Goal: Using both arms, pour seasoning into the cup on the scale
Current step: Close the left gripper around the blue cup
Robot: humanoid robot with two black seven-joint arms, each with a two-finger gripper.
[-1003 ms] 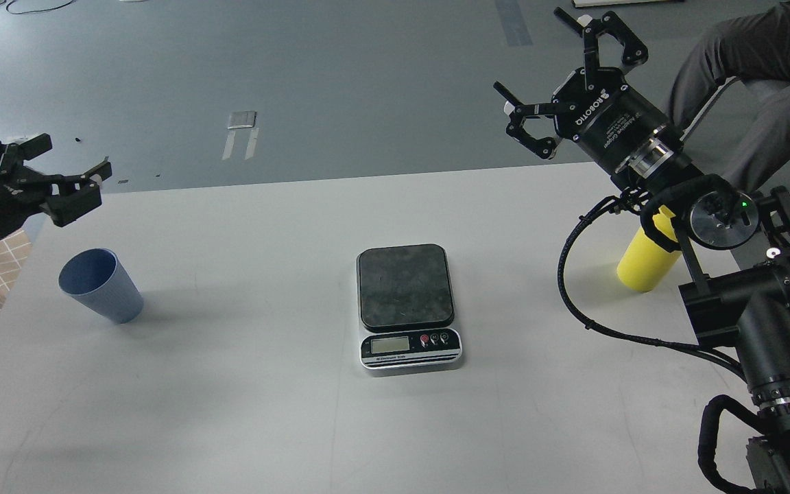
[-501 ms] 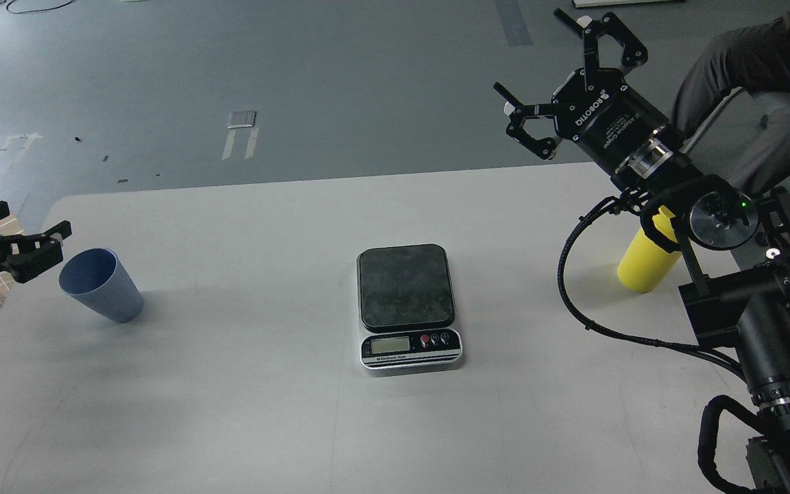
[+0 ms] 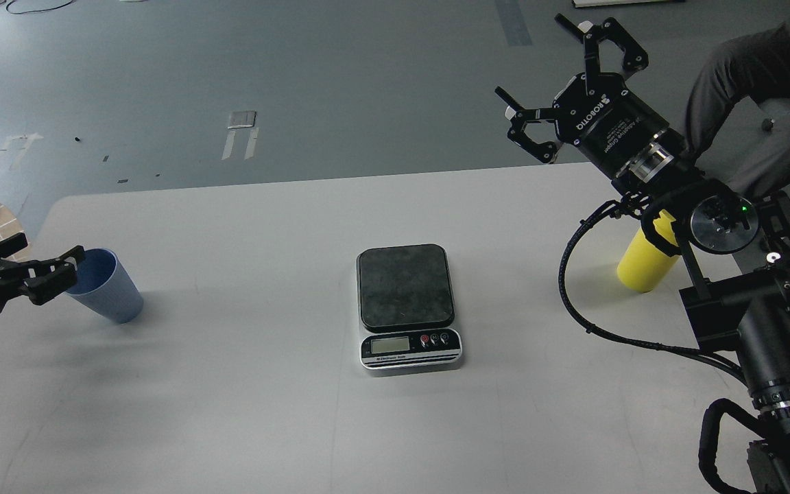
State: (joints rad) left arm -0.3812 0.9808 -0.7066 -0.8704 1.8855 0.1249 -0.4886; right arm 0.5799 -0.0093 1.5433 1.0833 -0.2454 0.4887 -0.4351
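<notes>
You have a wide white bench [image 3: 244,412] with the task's things strung across it. The right arm [image 3: 765,329] is the biggest shape, rising along the right edge, and its right gripper [image 3: 563,89] hangs above the far right corner with its black fingers spread wide and nothing between them. Partly hidden behind that arm, near the right edge, stands the tall yellow plastic squeeze bottle of seasoning [image 3: 645,264]; you see only its lower body, so I cannot tell how the nozzle or cap sits.

At the middle of the bench lies the small flat kitchen scale [image 3: 405,288], its black platform bare and its silver display panel facing the near edge. The light blue ribbed tapered cup [image 3: 110,288] stands upright near the left edge, well apart from the scale. The left gripper [image 3: 38,274] comes in low from the left edge with its fingers parted, its tips right at the cup's rim (whether they touch it I cannot tell).

The risks, as I judge them:
- The cup is light and tapered, so a finger nudging the rim before the grip closes could tip it or push it away.
- A grip too high on the rim could let it swing or slip during the carry to the scale.
- The right arm's own links crowd the bottle, so a careless reach could knock it over.
</notes>
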